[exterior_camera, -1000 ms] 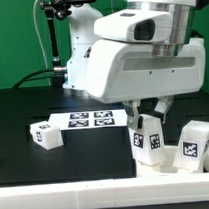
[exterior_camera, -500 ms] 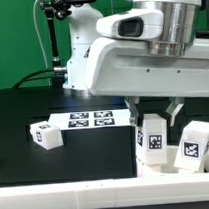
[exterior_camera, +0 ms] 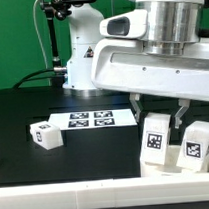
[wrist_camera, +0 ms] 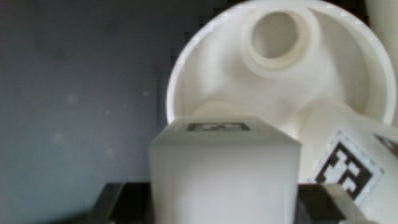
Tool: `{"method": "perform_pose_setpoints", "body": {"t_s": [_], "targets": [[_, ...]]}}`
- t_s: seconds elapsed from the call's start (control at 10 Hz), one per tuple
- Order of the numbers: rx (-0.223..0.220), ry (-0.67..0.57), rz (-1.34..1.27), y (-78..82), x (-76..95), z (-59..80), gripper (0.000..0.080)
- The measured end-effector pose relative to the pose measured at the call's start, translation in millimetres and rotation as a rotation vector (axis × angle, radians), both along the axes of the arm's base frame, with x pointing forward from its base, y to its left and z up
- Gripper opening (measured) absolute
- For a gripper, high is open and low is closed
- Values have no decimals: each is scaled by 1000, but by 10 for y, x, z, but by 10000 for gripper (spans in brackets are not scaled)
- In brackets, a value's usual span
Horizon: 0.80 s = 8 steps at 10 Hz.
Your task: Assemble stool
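Note:
My gripper (exterior_camera: 159, 115) is shut on a white stool leg (exterior_camera: 155, 140) that stands upright with its square marker facing the camera, at the front on the exterior view's right. In the wrist view the held leg (wrist_camera: 228, 168) fills the space between the dark fingers (wrist_camera: 121, 202) of the gripper (wrist_camera: 231, 206). The round rimmed seat (wrist_camera: 240, 85) lies just beyond it, with a raised socket ring (wrist_camera: 276, 40). A second leg (exterior_camera: 198, 145) (wrist_camera: 365, 165) stands right beside the held one. A third leg (exterior_camera: 44, 135) lies loose on the black table.
The marker board (exterior_camera: 90, 119) lies flat mid-table, next to the loose leg. A long white rail (exterior_camera: 68, 190) runs along the table's front edge. The robot base (exterior_camera: 81, 54) and a camera stand (exterior_camera: 54, 35) rise at the back.
The arm has carried the held leg toward the exterior view's right, closer to the second leg. The grip stayed shut and the loose leg did not move.

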State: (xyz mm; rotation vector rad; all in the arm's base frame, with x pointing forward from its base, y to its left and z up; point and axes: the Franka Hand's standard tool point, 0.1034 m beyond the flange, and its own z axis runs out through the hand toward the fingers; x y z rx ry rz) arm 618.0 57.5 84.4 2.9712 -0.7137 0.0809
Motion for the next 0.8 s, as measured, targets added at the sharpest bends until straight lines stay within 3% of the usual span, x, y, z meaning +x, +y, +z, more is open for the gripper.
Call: {"method": "perform_pose_setpoints", "body": {"t_s": [0.4, 0.8], "targets": [[99, -49, -324, -29, 17, -30, 337], [118, -62, -535, -2, 19, -32, 337]]}}
